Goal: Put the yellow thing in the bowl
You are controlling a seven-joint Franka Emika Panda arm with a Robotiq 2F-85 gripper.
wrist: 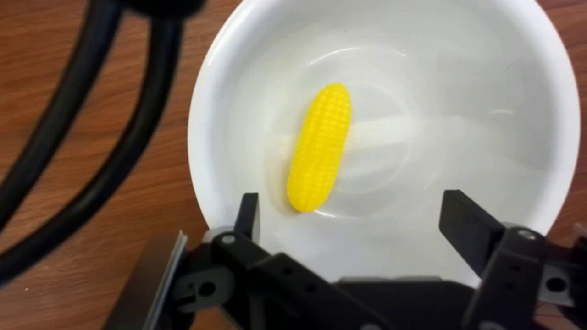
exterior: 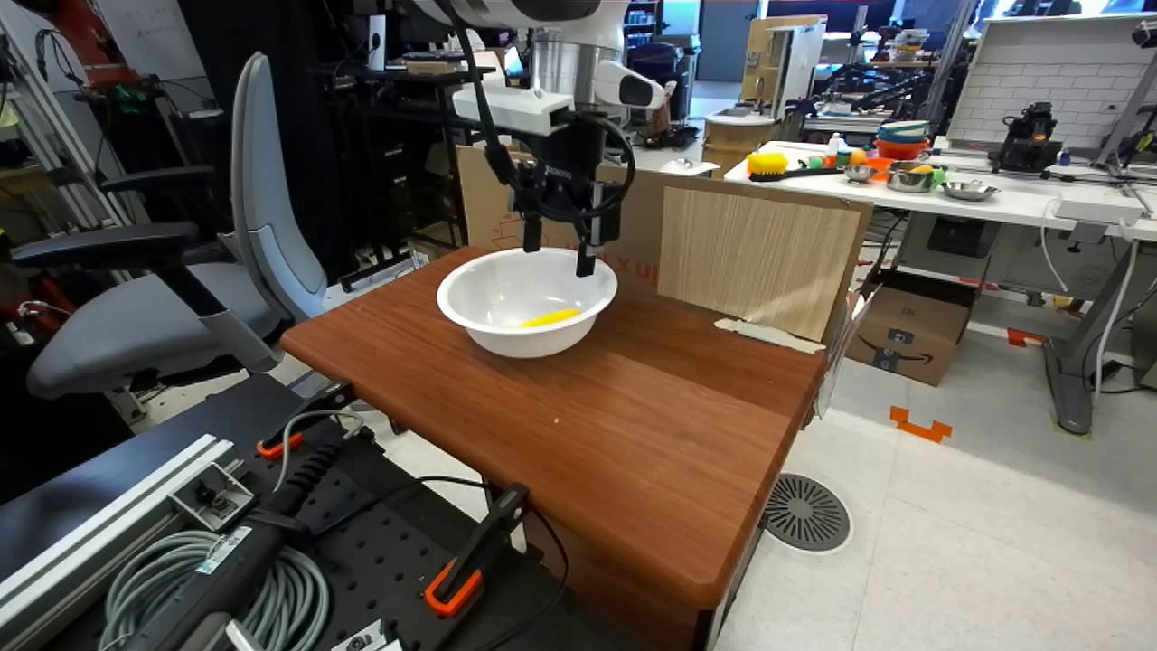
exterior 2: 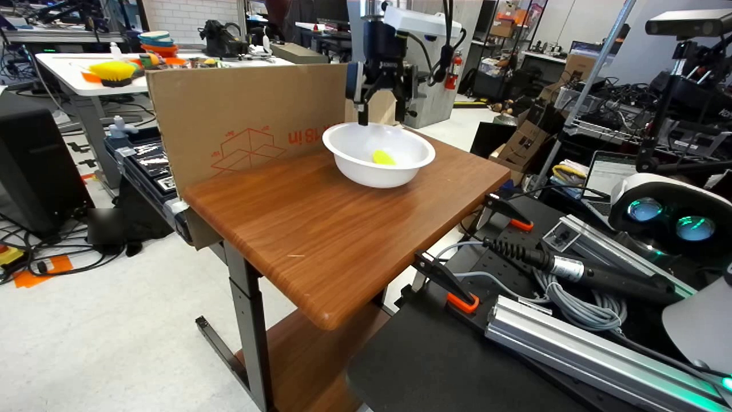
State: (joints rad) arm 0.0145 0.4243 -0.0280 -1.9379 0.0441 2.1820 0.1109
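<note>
Gripper over the bowl, two fingers standing wide apart across the lower half of the wrist view, and there is nothing between them! Near the centre of that frame lies the yellow corn cob, a toy by the look of it: inside the bowl, left of the bowl's middle, upper end leaning right. It's in, and apart from both fingers! I'd call the placing done; what's left, if anything, looks like drawing the gripper away, and I can't tell whether the fingertips sit above the rim or just inside it.

Run the count: one gripper, one corn cob, one bowl, and both exterior views agree. In an exterior view one brown table carries that bowl, near the middle of the frame. Outward again, two orange-tipped clamps, one at bottom centre, one left of centre. One office chair fills the left side. And way off, upper right, one yellow-bristled brush on a white desk: a spectator, surely, not the target.
</note>
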